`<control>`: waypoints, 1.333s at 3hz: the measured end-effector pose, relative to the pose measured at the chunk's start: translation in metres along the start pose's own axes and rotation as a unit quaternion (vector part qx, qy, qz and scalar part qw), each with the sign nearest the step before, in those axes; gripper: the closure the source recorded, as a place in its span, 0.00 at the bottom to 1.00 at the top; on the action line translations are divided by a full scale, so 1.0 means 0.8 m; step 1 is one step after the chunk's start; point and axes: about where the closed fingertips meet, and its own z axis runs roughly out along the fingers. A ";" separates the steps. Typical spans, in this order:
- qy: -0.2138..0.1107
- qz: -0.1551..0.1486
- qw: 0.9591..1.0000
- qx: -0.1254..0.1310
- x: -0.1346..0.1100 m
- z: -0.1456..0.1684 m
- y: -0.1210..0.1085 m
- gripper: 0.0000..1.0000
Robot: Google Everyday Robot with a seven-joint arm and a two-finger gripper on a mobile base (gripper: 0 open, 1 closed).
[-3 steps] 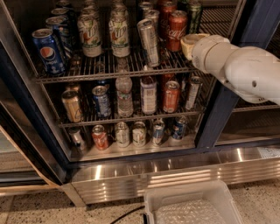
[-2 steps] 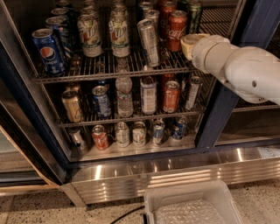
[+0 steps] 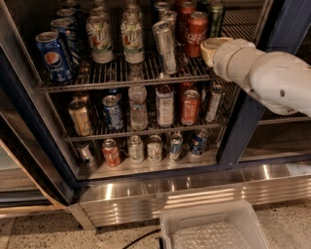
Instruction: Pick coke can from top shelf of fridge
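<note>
While looking at the fridge (image 3: 243, 131) head-on, seeing coke can (image 3: 196, 35) standing upright on top shelf (image 3: 121, 75), right of centre, slightly back from the front rail. Reading white script on its red side, facing near. Noting another red can (image 3: 186, 10) just behind it, farther in. Spotting slim silver can (image 3: 165, 44) just left of coke can, leaning, close to the front rail.

Finding gripper (image 3: 210, 48) just right of coke can, at top-shelf height, on white arm (image 3: 262, 75) stretching in from the right edge. Seeing only a beige end piece there. Not managing to tell opening width, nor any contact with or hold on coke can.

Going left along the same shelf: seeing two green-and-white cans (image 3: 99, 41) side by side, then blue Pepsi can (image 3: 52, 58) at the left end, near the front.

Seeing middle shelf (image 3: 146, 132) carrying mixed cans plus clear bottle (image 3: 138, 109) near its centre. Seeing bottom shelf (image 3: 146, 168) holding one row of cans.

Noting stainless base (image 3: 194, 192) under the shelves. Noting clear plastic bin (image 3: 214, 228) on speckled floor (image 3: 48, 233), nearest the camera, with dark cable (image 3: 141, 239) just left of it.
</note>
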 end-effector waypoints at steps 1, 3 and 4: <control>0.000 0.000 1.000 0.000 0.000 0.000 0.000 0.67; 0.000 0.000 1.000 0.000 0.000 0.000 0.000 0.58; 0.000 0.000 1.000 0.000 0.000 0.000 0.000 0.53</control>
